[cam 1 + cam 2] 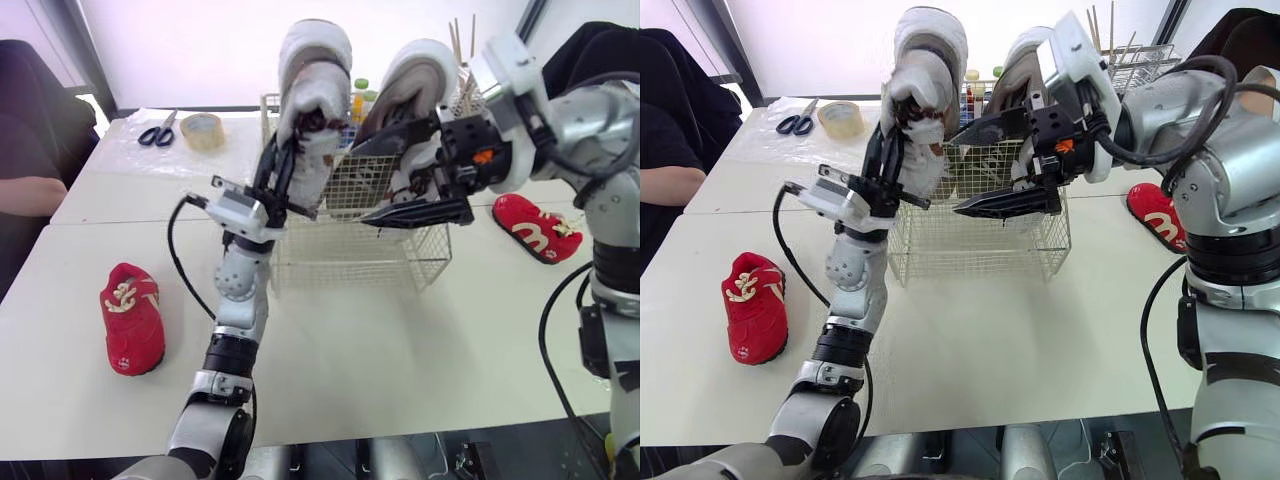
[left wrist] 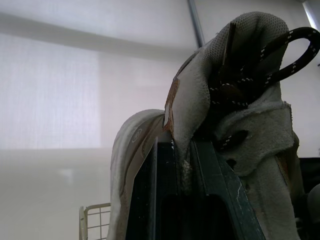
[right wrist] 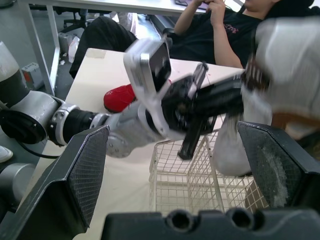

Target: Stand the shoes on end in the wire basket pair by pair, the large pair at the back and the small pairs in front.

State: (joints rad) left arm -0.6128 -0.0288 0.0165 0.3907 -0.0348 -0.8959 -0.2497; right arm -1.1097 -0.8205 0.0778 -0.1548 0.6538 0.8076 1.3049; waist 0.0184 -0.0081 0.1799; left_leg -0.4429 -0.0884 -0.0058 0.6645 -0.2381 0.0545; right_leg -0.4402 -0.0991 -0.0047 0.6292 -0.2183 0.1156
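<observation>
**Fingers clamp one large shoe at the basket while the other pair stands spread**

Left fingers (image 2: pixel 165 200) are clenched on the collar of a large white shoe (image 1: pixel 312 60). The left gripper (image 1: pixel 285 165) holds it upright, toe down. Its lower end is at the back left corner of the wire basket, though whether it sits inside the rim is not clear.

The right gripper (image 3: pixel 172 129) hangs over the basket's front with its fingers (image 3: pixel 85 170) spread wide and grasping nothing.

The white worktop (image 1: pixel 400 350) carries everything. The wire basket (image 1: pixel 360 255) stands near its middle. A second large shoe (image 1: pixel 420 70) stands on end at the basket's back right, toe down, its lower part behind the mesh.

One small red shoe (image 1: pixel 131 318) lies flat on the worktop well to the left of the basket. Another red shoe (image 1: pixel 535 228) lies to the right of it.

A roll of tape (image 1: pixel 203 130) sits at the back left, with scissors (image 1: pixel 157 131) just beside it. A person's arm (image 1: pixel 25 190) rests at the far left edge.
</observation>
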